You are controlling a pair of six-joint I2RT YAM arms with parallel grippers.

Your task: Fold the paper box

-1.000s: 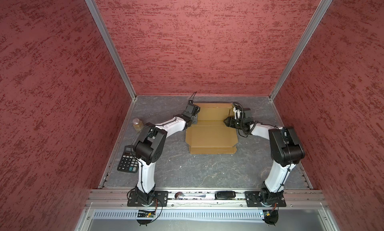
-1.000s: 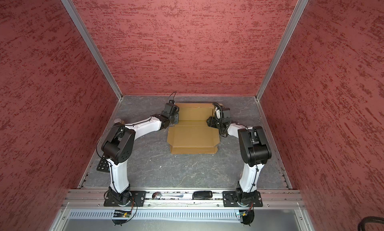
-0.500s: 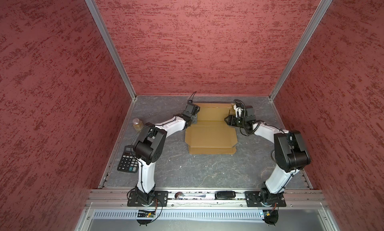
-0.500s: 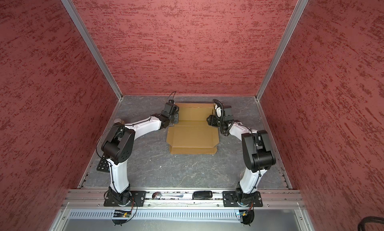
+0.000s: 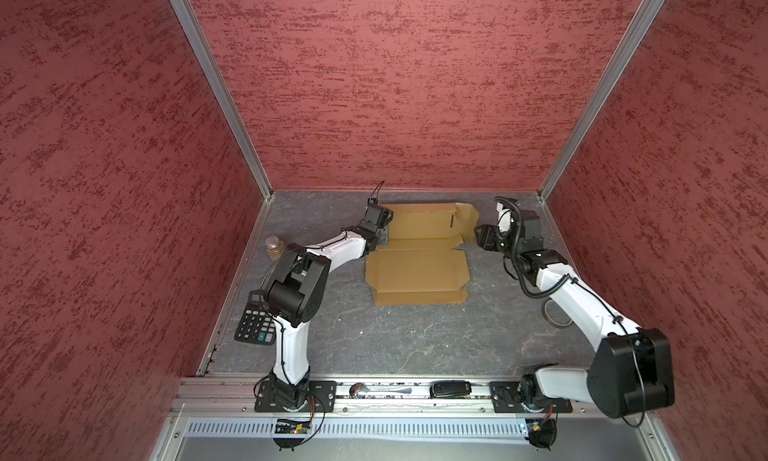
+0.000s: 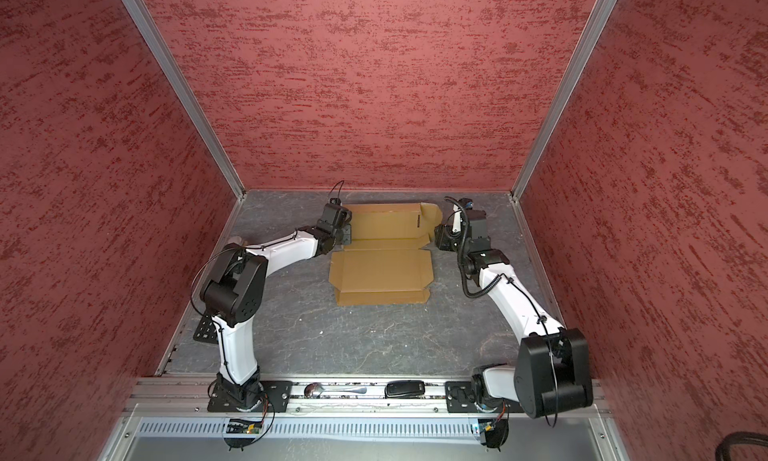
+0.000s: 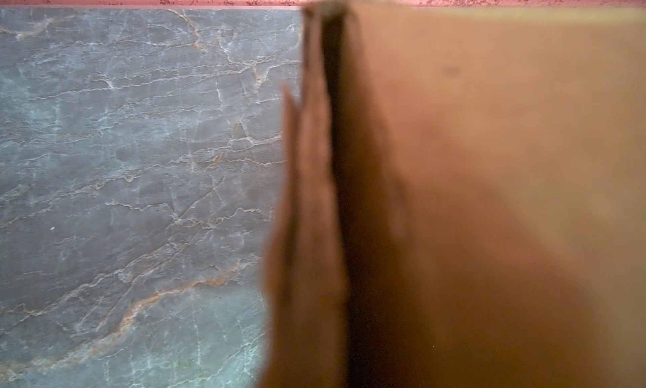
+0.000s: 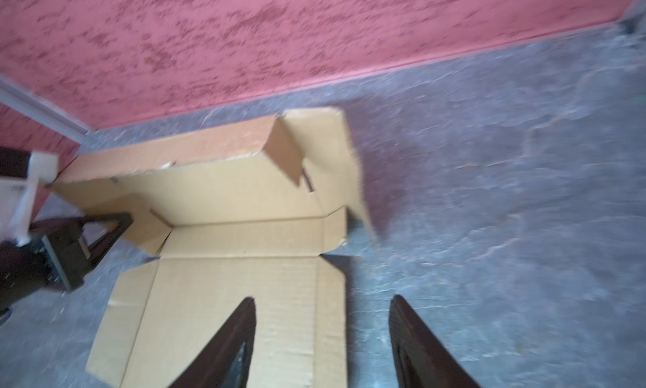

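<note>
The paper box (image 5: 419,272) is lying part-opened on the grey table (image 5: 415,342), in the far middle, with its long back edge running close along the rear wall and only a thin strip of table showing between them. The near panel is lying flat, its front edge facing a wide bare stretch of table that is reaching to the rail. In the right wrist view the box (image 8: 227,299) is showing its far long flap tilting up and its far right side flap standing up off the table, casting a shadow on the bare surface beside it.

The left gripper (image 5: 384,235) is sitting at the box's far left edge, its jaws pressed together on the left side flap. The left wrist view is showing only blurred cardboard (image 7: 489,159) filling one side, with a raised folded edge running through the middle and open table on the other side.

The right gripper (image 5: 478,236) is hovering just beside the box's right edge, near the raised flap. In its wrist view the right gripper (image 8: 322,299) is spread, holding nothing, with one finger over the flat panel and the other over bare table.

A jar (image 5: 274,247) and a calculator (image 5: 254,324) are lying along the left edge of the table, well apart from the box. A tape roll (image 5: 555,315) is lying under the right arm, near the right edge.
</note>
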